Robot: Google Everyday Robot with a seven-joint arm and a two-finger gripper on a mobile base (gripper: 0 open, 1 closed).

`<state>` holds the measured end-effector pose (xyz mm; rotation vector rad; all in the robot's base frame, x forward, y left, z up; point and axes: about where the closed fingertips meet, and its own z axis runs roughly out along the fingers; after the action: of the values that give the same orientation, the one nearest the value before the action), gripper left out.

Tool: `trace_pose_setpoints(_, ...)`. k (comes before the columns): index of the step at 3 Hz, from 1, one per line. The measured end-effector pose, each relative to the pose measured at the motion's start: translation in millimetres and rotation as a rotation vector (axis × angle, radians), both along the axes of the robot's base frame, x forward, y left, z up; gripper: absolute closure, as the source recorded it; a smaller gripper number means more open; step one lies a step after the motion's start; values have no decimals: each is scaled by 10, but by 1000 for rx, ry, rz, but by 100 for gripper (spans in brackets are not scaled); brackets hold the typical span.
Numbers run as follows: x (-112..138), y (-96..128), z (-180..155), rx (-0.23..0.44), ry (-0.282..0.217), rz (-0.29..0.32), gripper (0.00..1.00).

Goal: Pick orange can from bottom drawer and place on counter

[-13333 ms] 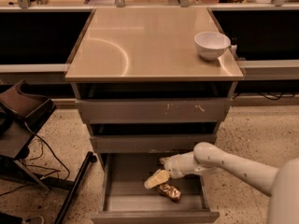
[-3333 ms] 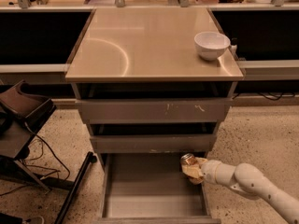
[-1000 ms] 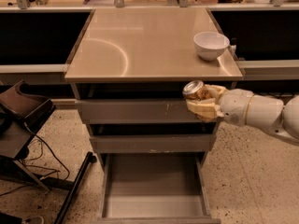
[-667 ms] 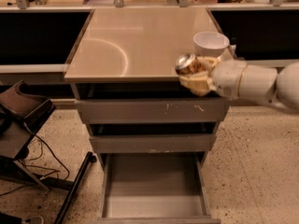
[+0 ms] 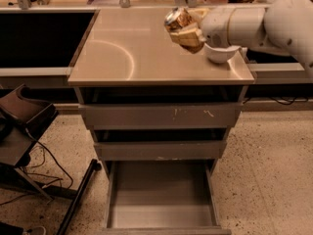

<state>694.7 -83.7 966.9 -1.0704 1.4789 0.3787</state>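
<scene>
Speckled flooring [image 5: 274, 180] runs under the whole scene, with dark recessed bays behind the cabinet on both sides. At far left you have a dark angled stand [image 5: 24, 124] with loose cables [image 5: 46, 168] trailing below it, and a black bar [image 5: 77, 197] lying slantwise on the floor just beside the cabinet.

At centre you see the grey cabinet. Its tabletop [image 5: 122, 58] is tan and glossy and carries a faint curved reflection on the left half. Below it, the top drawer [image 5: 161, 115] and the middle drawer [image 5: 159, 150] each stand slightly ajar. The bottom drawer [image 5: 161, 218] is pulled well out, and its grey floor is in plain view.

Right of centre, note the can [image 5: 176, 18]. It is out of the drawer and sits in front of the rear part of the tabletop, tilted, with its silver top facing up and left. It does not stand on the surface. The end effector [image 5: 185, 27] is closed around the can, and its tan fingers [image 5: 190, 37] press against the can's side.

Just right of that, the bowl [image 5: 221, 54] rests on the tabletop near the right edge, with its upper part hidden by the arm [image 5: 254, 23]. The arm is white and enters from the upper right.
</scene>
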Motion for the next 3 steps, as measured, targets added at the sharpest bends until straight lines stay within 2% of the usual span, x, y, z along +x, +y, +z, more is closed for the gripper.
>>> trace_pose_setpoints(1,413,289,-55,-53,14,23,100)
trace_pose_setpoints(2,448,442,-8,-50,5,42,100)
trace_pose_setpoints(3,472,404,-169,-67,41,22,100)
